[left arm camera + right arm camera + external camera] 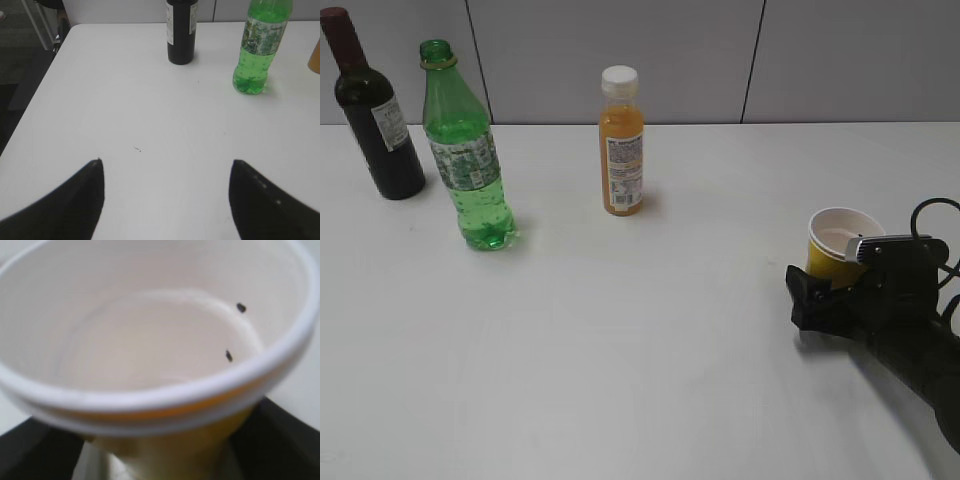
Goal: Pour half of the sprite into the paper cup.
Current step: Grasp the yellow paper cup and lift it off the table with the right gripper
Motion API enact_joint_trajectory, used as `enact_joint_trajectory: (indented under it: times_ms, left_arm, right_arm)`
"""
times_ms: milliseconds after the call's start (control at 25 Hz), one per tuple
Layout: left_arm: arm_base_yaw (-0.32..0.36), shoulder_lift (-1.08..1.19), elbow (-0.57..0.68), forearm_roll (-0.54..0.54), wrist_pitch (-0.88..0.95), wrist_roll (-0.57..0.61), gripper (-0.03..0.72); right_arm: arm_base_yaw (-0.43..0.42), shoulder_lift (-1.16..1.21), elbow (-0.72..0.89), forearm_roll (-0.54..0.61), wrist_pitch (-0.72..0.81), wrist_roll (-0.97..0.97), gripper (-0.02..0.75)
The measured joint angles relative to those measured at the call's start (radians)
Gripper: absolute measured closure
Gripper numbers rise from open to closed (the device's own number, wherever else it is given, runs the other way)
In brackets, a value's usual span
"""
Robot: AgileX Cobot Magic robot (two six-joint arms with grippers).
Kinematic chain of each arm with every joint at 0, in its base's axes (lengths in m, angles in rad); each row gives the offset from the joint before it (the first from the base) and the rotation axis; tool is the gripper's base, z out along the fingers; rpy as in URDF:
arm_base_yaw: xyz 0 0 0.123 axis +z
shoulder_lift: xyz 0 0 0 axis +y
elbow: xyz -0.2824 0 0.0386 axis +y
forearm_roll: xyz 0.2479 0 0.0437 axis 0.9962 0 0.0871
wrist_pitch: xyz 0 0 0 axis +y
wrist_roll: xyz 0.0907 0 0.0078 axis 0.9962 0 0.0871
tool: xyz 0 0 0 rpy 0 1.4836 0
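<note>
Between the right tool's jaws: the paper cup (160, 355), yellow wall, white rim, white inside, upright and looking empty but for two small dark specks on the inner wall.
Right tool (840, 290): jaws spread wide, one dark finger either side of the cup's lower wall; whether the pads actually touch it I cannot tell, so call it bracketed, not clamped.
Why there: my read is that the cup is being steadied or taken up so it can meet the bottle, since the two sit well apart on the bench (650, 340).
Left tool (167, 200): jaws wide apart, nothing between them, only bare bench beneath.
Ahead of the left tool, to its right: the sprite (260, 45), green transparent bottle, upright, liquid filling it to about the label band, and a green cap showing on the neck in the exterior view, so it is not yet ready to pour.
Ahead of the left tool, just left of the sprite: dark wine bottle (181, 30), upright, clear of the approach line.
Far across from the right tool: orange juice bottle (621, 140), white cap on, standing alone, not part of the job.
Labels: green-white band on the sprite, pale labels on the other two; print too small to read, no brand name legible.
Task progress: judging by the empty cup, no pouring done yet.
</note>
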Motion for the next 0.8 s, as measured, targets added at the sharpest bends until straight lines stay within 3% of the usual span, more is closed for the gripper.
enact_joint_trajectory:
  times_ms: [800]
  left_arm:
    - [0.0, 0.0, 0.0, 0.0, 0.0, 0.0, 0.099]
  right_arm:
    - [0.0, 0.004, -0.031, 0.014, 0.018, 0.007, 0.18]
